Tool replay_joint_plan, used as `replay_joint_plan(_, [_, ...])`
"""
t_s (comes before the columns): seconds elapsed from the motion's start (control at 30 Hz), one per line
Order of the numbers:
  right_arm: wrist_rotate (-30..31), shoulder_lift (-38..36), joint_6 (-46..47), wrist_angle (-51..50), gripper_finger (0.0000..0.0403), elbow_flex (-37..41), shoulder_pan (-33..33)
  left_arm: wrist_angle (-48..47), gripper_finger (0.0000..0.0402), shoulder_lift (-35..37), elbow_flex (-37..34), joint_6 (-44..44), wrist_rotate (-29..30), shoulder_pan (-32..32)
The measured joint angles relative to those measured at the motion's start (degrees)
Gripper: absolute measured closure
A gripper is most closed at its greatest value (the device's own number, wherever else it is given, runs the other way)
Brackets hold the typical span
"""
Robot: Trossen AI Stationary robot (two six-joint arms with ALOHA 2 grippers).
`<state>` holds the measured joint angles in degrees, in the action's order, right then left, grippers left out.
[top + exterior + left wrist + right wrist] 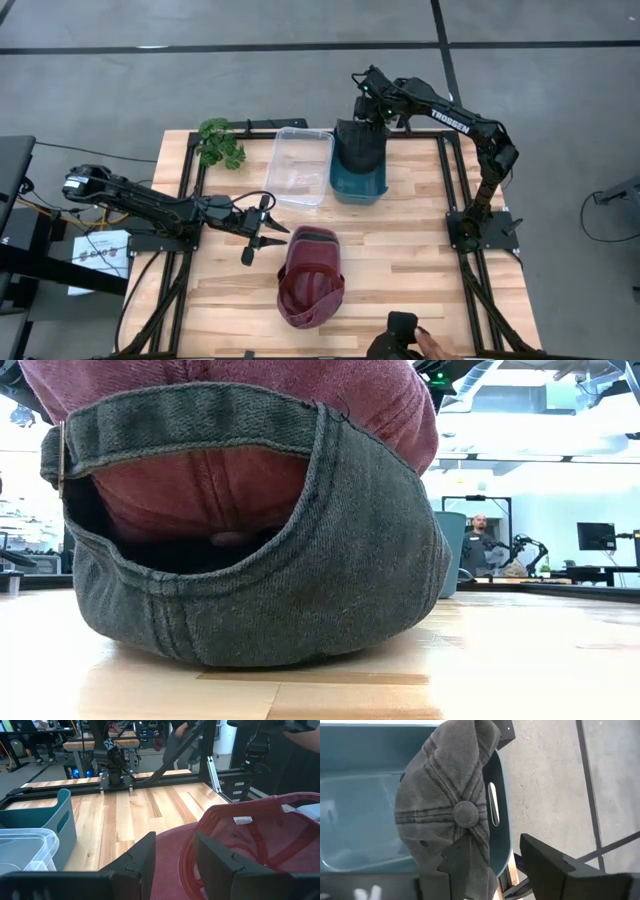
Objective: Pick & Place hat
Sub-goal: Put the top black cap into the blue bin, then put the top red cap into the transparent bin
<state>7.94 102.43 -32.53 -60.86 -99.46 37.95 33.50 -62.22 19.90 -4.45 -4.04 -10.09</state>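
The red hat lies upside down on the counter near its front edge, its long axis running front to back, the brim pointing toward the bins. The left tool hovers just beside the brim on its left, fingers spread apart and gripping nothing. The right tool sits above the teal bin at the rear, its one finger against a grey hat hanging over the bin; whether it clamps the fabric cannot be told.

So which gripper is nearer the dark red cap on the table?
Left. The left gripper sits just beside the dark red cap; the right gripper hangs over the teal bin, far across the table.
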Motion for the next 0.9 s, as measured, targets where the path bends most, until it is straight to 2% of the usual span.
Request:
replay_joint_plan(0.37, [1.6,0.0,-0.7,-0.4,0.0179,0.0,0.0,0.0,0.0271,0.0,0.0,0.0,0.0,0.0])
replay_joint_plan(0.5, [4.4,0.0,-1.0,-0.4,0.0175,0.0,0.0,0.0,0.0271,0.0,0.0,0.0,0.0,0.0])
replay_joint_plan(0.9, [4.2,-6.3,-1.6,1.4,0.0175,0.0,-0.2,0.0,0.0271,0.0,0.0,0.0,0.0,0.0])
